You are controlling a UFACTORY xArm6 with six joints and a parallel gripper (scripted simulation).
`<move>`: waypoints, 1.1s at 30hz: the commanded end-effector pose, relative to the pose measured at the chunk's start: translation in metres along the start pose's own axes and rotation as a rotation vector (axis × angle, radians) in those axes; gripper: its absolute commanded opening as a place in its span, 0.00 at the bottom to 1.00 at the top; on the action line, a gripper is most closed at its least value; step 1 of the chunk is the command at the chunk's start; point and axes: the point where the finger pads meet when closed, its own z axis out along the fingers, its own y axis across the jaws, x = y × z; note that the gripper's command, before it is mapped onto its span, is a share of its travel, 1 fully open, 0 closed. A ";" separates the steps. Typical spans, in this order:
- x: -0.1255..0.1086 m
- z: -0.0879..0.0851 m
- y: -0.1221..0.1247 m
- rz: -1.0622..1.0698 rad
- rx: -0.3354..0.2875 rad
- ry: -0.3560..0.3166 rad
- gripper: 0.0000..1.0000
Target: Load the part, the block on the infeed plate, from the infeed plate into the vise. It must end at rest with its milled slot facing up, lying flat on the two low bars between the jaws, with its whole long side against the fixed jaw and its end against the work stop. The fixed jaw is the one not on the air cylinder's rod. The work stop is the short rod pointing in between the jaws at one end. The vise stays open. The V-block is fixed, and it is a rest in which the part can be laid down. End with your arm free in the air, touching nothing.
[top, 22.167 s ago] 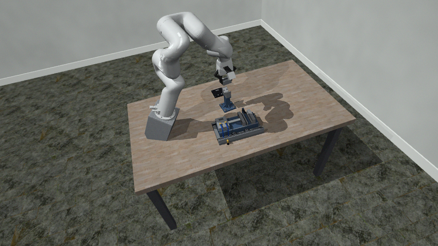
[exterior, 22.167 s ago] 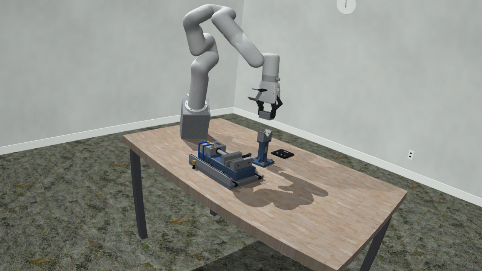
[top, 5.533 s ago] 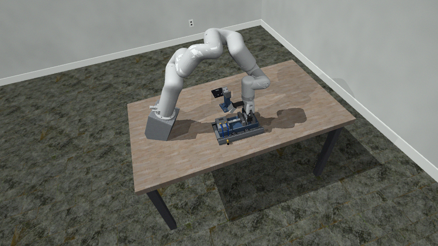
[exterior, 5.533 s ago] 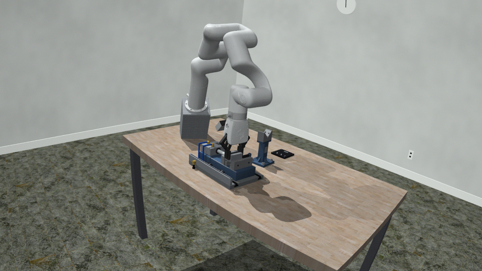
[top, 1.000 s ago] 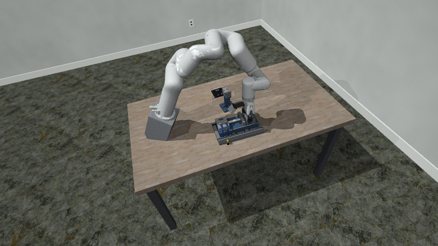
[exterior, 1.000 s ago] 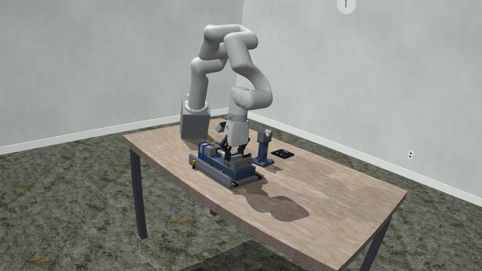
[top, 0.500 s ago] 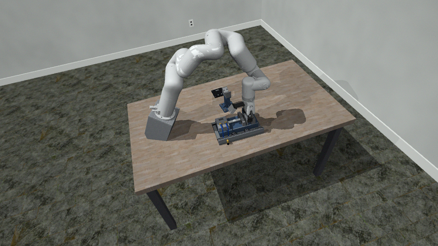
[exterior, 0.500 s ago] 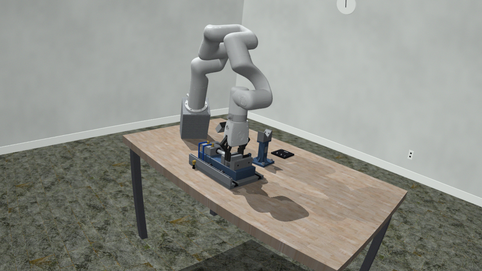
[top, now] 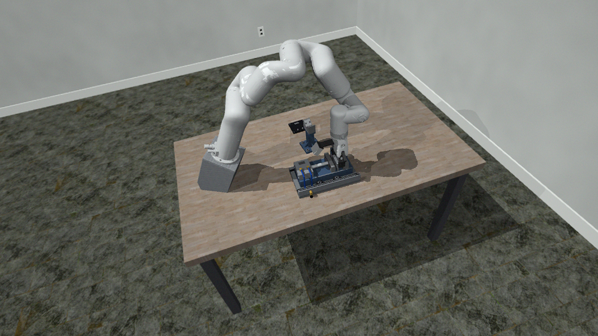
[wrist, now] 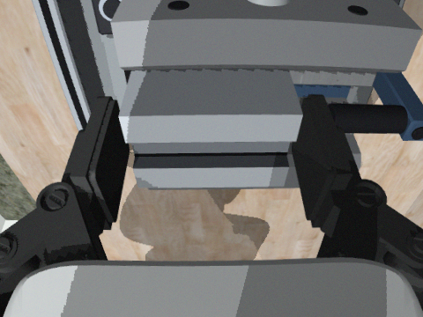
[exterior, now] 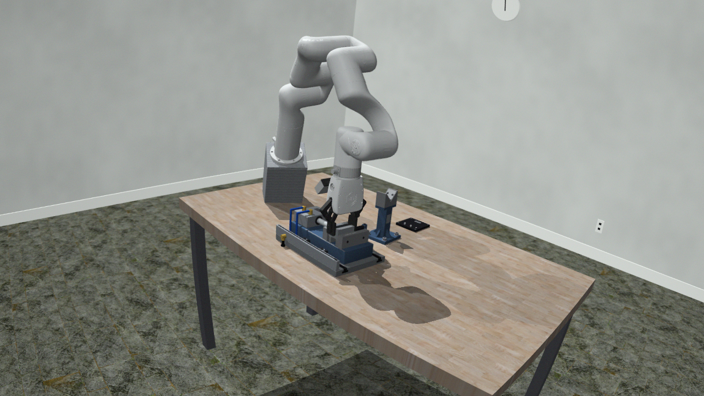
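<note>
The grey part lies between the vise jaws in the wrist view, with its near long side beside the moving jaw. The fixed jaw stands beyond it, mostly hidden in the wrist view. My gripper is open, with one finger at each end of the part and nothing gripped. The right finger stands between the part's end and the black work stop. The milled slot, the low bars and the contact with the fixed jaw cannot be made out. The infeed plate is empty.
The V-block stands on a blue post behind the vise, close to the gripper. The air cylinder with blue hoses sits at the vise's robot-base end. A grey rail runs along the vise's front.
</note>
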 end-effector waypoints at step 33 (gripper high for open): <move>-0.001 -0.014 0.000 0.000 0.001 -0.003 0.81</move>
